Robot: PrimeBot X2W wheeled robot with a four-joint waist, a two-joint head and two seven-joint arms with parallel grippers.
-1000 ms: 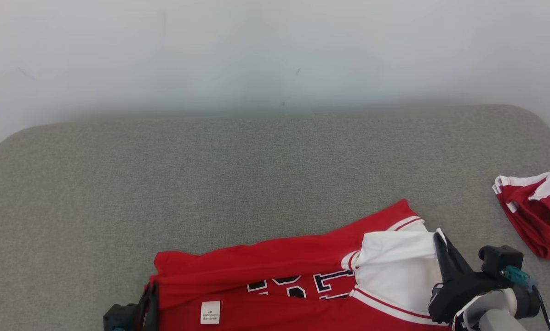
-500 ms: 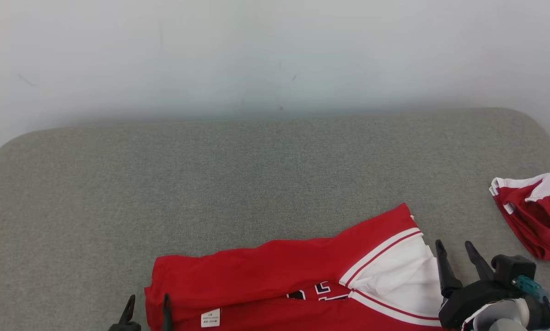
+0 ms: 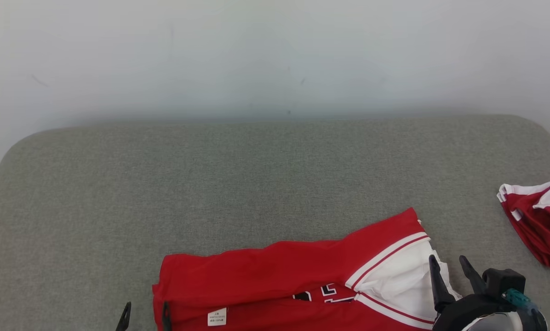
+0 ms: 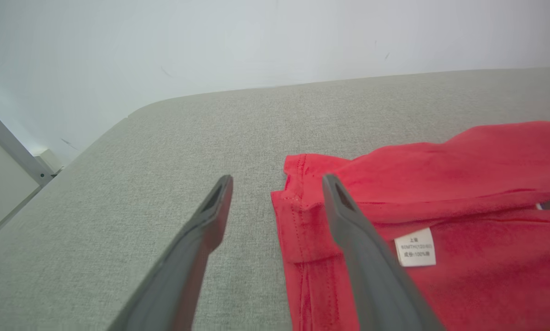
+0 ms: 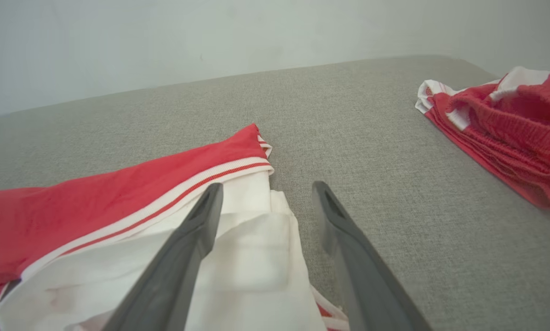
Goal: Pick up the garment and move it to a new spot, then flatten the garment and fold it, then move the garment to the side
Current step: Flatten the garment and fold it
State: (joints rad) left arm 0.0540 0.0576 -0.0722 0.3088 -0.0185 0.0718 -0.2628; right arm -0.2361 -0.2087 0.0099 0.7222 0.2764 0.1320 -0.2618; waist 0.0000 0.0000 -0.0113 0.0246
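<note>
The garment [image 3: 279, 271] is a red jersey with white trim and dark numerals, lying folded on the grey cushioned surface [image 3: 256, 174] at the bottom centre. My left gripper [image 3: 146, 311] stands open at the garment's left edge, its right finger over the red hem [image 4: 298, 220] near a white label [image 4: 415, 247]. My right gripper [image 3: 448, 263] is open at the garment's right end, its left finger above the white panel [image 5: 252, 257], its right finger above bare cushion. Neither holds any cloth.
A second red and white garment [image 3: 537, 220] lies bunched at the right edge of the surface, also seen in the right wrist view [image 5: 509, 124]. A pale wall [image 3: 275, 55] rises behind. The surface's rounded corner falls away at the far left [image 4: 118, 124].
Both grippers have opened and let go of the garment, then drawn back toward me. The raised white end has dropped in loose folds. The camera has shifted slightly.
</note>
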